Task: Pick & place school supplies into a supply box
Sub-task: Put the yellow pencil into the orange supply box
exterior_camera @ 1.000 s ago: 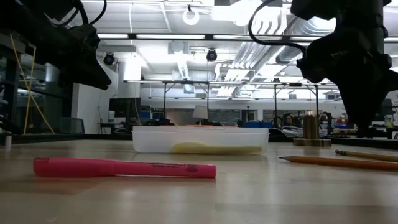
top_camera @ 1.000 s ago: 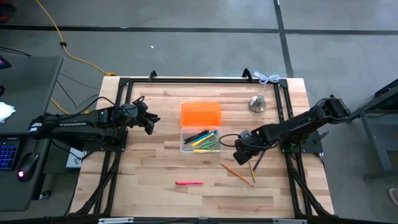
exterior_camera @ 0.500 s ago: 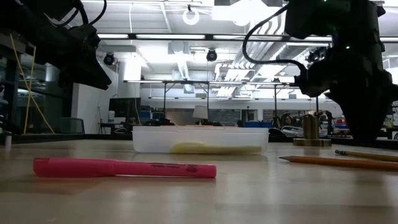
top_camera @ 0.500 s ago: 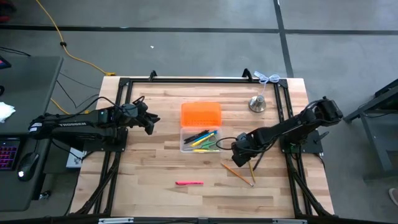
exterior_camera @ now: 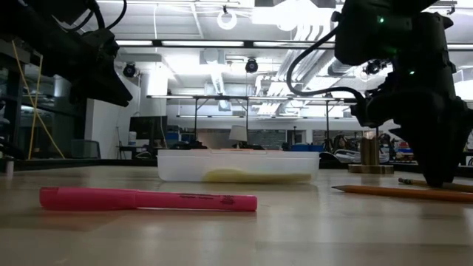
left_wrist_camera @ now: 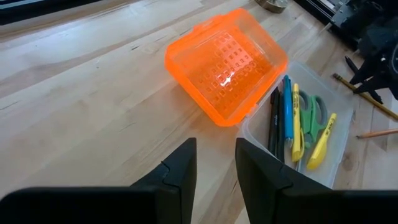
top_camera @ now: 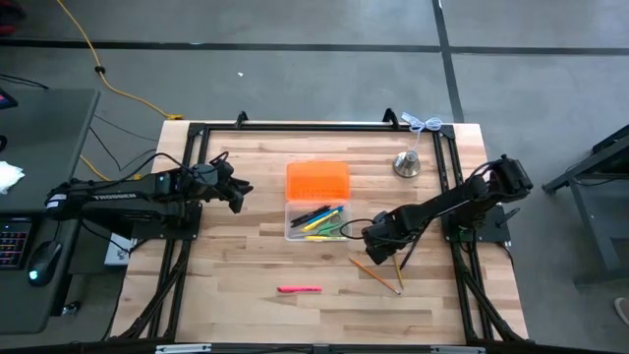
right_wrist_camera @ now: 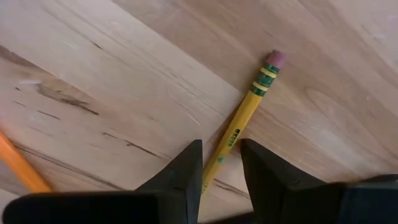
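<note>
Taking the supply box (top_camera: pixel 316 222) as the landmark, and reading the high view from the table's near edge back: the pink highlighter (top_camera: pixel 299 289) lay nearest that edge, alone on bare wood (top_camera: pixel 226 295) well short of the box, with open boards on every side of it. In the low view it stretched across the foreground (exterior_camera: pixel 148 199), the box's clear tray (exterior_camera: pixel 238 166) behind it.

Next back, to the right of the box and nearer than it, an orange pencil (top_camera: pixel 374 274) lay slanted on the table. Just beyond it the right pincer (top_camera: pixel 371 247) was down low, close to the box's right end but apart from it. Its wrist view showed the two fingers (right_wrist_camera: pixel 186 177) a narrow gap apart, clamped on nothing, with a yellow pencil (right_wrist_camera: pixel 239 138) running into the gap between them, its pink eraser end farthest out.

The tray itself held pens, yellow markers (left_wrist_camera: pixel 322 134) and green-handled scissors (left_wrist_camera: pixel 314 112). Its orange lid (top_camera: pixel 317 180) lay open flat on the far side, touching the tray.

Left of the lid, across a stretch of bare table, the left pincer (top_camera: pixel 239 195) hung, fingers (left_wrist_camera: pixel 180 171) slightly apart and empty.

Farthest, right of the lid near the black frame rail, stood the silver bell-shaped object (top_camera: pixel 407 163).
</note>
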